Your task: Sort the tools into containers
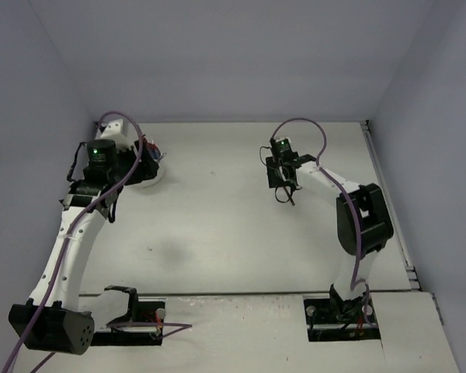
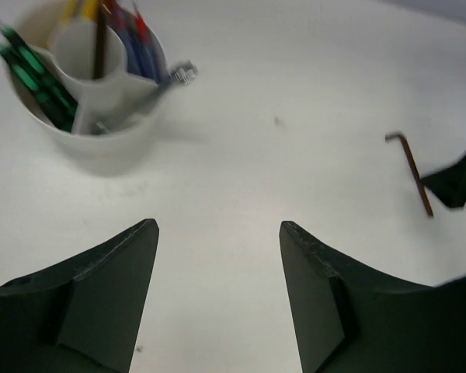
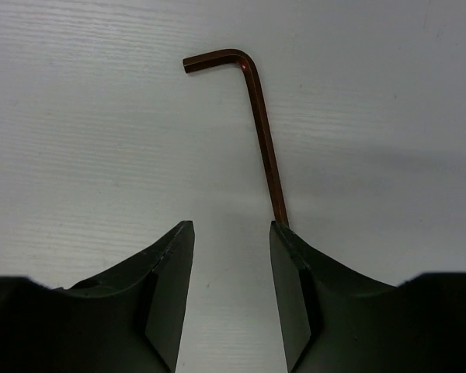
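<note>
A white ribbed cup (image 2: 101, 144) stands at the upper left of the left wrist view, holding green-black, blue and yellow screwdrivers and a silver wrench (image 2: 175, 78) that pokes over its rim. It also shows in the top view (image 1: 153, 179). My left gripper (image 2: 217, 227) is open and empty, beside the cup and high over the table; it also shows in the top view (image 1: 132, 169). A dark brown L-shaped hex key (image 3: 262, 132) lies flat on the table. My right gripper (image 3: 231, 224) is open just over it, and the key's long end runs under the right fingertip (image 3: 283, 233), not between the jaws.
A smaller white inner cup (image 2: 89, 58) sits inside the ribbed cup. The hex key (image 2: 412, 171) and the right gripper (image 2: 460, 183) show at the right of the left wrist view. Grey walls enclose the white table (image 1: 217, 233) on three sides.
</note>
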Robot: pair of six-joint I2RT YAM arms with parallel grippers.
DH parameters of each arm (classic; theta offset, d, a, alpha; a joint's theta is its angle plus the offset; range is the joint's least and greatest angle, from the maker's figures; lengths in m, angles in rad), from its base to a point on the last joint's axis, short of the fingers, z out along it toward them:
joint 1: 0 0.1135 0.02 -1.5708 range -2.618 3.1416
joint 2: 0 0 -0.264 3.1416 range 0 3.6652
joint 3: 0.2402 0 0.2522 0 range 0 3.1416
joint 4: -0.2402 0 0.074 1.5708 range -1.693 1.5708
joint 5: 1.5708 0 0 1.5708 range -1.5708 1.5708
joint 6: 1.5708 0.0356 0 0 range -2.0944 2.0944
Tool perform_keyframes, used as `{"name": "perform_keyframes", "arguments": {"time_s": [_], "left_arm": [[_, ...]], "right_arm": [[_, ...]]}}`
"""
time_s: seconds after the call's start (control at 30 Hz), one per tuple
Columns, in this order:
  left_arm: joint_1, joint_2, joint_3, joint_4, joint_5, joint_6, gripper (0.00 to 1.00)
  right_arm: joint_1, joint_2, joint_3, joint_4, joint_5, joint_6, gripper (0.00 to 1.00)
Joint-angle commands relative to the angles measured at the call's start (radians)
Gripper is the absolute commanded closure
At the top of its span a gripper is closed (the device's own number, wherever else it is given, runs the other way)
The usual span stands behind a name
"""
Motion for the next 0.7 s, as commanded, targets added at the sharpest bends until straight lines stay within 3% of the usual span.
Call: {"name": "perform_keyframes", "arguments": {"time_s": [0.0, 0.2, 0.47, 0.67], "left_arm": [[-0.082, -0.066, -0.122, 0.009, 0.07, -0.033, 0.39], [-0.186, -0.123, -0.228, 0.013, 0.074, -0.107, 0.39], [-0.206, -0.117, -0.244, 0.01, 0.065, -0.111, 0.39], [-0.215, -0.101, -0.231, 0.01, 0.063, -0.111, 0.39]], "right_arm": [[-0.051, 0.057, 0.105, -0.064, -0.04, -0.071, 0.6], [-0.076, 0.166, 0.17, -0.1, -0.057, -0.112, 0.61], [-0.1, 0.252, 0.17, -0.1, -0.116, -0.121, 0.63], [-0.101, 0.271, 0.163, -0.122, -0.23, -0.129, 0.81]]}}
